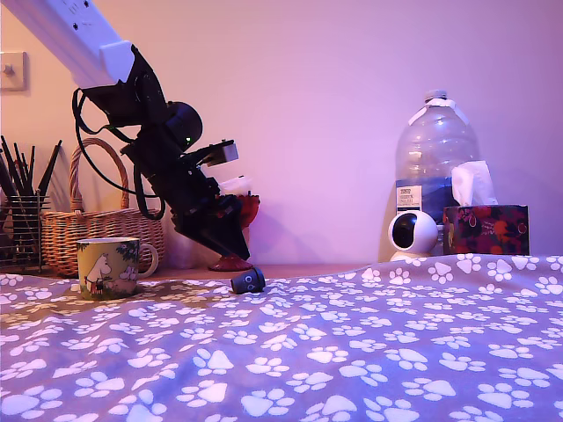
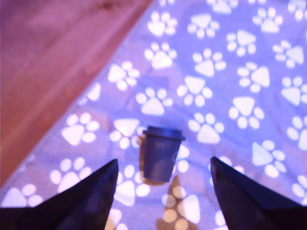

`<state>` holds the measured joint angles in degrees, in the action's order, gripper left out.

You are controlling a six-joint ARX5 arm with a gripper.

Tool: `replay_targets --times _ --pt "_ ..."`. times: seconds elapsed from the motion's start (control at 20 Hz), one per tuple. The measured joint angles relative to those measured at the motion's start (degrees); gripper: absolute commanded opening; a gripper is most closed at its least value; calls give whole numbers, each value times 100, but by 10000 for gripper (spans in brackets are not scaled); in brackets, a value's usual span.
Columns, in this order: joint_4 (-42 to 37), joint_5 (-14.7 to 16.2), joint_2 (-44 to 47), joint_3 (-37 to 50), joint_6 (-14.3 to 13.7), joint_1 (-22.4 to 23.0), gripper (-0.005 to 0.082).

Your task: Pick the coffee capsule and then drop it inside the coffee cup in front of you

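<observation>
The coffee capsule, a small dark blue tapered pod, lies on the paw-print cloth. My gripper hangs just above it, tilted down, open, with one finger on each side of the pod and not touching it. The coffee cup, a yellow-green mug with white cartoon figures and a white handle, stands on the cloth toward the exterior view's left of the capsule. It is out of the wrist view.
A red goblet stands behind the gripper. A wicker basket and a pen holder sit at the exterior view's left. A water bottle, white camera and tissue box sit at the right. A bare wooden strip borders the cloth.
</observation>
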<state>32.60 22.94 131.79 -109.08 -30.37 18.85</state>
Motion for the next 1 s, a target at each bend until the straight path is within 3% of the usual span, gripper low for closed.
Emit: replay_targets --times 0.3,0.5,1.0 --pt "-153 -2 0 0 -170 96 550" --pt "-212 101 92 -111 -175 101 548" --pt "-409 2 595 -216 -199 83 531"
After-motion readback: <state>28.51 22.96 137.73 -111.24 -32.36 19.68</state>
